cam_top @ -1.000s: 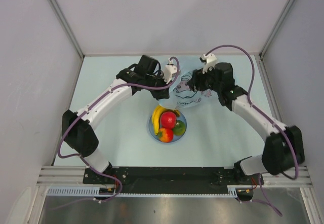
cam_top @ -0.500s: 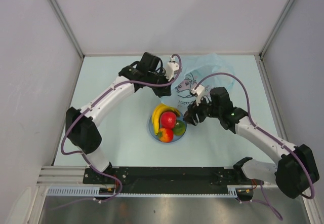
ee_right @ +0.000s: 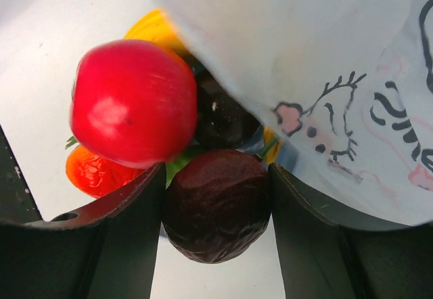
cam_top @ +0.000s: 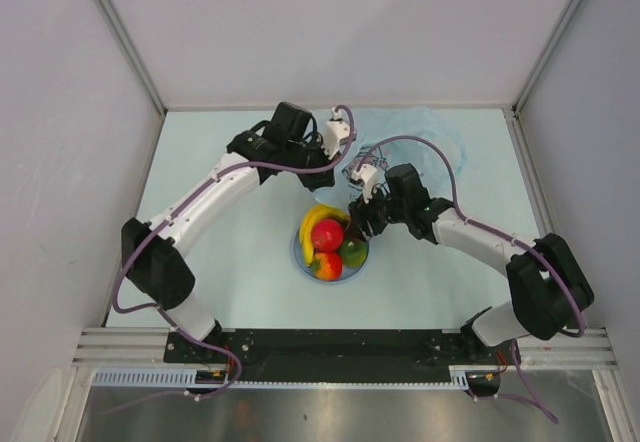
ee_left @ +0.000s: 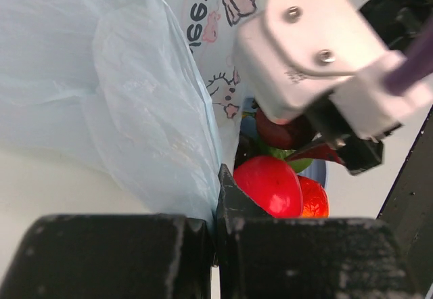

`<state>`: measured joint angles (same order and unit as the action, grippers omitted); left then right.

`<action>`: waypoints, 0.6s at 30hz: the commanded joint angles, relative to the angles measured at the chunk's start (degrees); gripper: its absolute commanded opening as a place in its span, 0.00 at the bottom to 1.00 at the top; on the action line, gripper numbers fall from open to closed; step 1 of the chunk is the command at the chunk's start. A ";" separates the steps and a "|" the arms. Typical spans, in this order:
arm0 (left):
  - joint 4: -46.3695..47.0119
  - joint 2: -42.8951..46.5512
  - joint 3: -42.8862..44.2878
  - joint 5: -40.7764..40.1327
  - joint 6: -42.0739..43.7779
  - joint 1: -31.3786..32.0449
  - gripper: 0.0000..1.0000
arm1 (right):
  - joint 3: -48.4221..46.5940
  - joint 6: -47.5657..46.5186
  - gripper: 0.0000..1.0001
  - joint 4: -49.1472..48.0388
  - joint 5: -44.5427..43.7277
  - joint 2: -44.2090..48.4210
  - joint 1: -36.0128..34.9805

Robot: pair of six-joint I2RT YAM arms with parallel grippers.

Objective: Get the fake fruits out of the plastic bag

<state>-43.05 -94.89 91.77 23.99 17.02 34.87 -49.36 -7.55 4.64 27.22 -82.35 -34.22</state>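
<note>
My left gripper [cam_top: 324,172] is shut on an edge of the pale-blue plastic bag [cam_top: 405,142], which lies behind the plate; the wrist view shows the film [ee_left: 135,109] pinched between the closed jaws [ee_left: 218,201]. My right gripper [cam_top: 358,224] is shut on the small dark maroon fruit [ee_right: 216,204], at the plate's far right rim. The round blue plate [cam_top: 300,255] holds the yellow banana [cam_top: 314,220], red apple [cam_top: 327,234], green fruit [cam_top: 352,253] and red-orange fruit [cam_top: 327,266]. The apple [ee_right: 132,99] lies just left of the held fruit.
The bag's printed flap [ee_right: 318,69] hangs close over my right gripper. The two arms stand near each other above the plate. Grey walls [cam_top: 70,112] close in the pale table [cam_top: 230,272] on three sides.
My right arm has moved from the bag towards the near left and now holds the maroon fruit at the plate's rim. My left gripper has kept its hold on the bag.
</note>
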 commanded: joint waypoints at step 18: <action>-0.19 3.75 -1.59 -0.52 1.71 0.11 0.00 | -3.46 14.90 0.49 -4.12 7.13 -3.61 11.50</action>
<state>-43.22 -92.18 89.34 22.79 18.06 34.87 -50.28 -4.43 3.42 29.12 -85.95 -31.44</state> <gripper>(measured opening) 0.005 0.627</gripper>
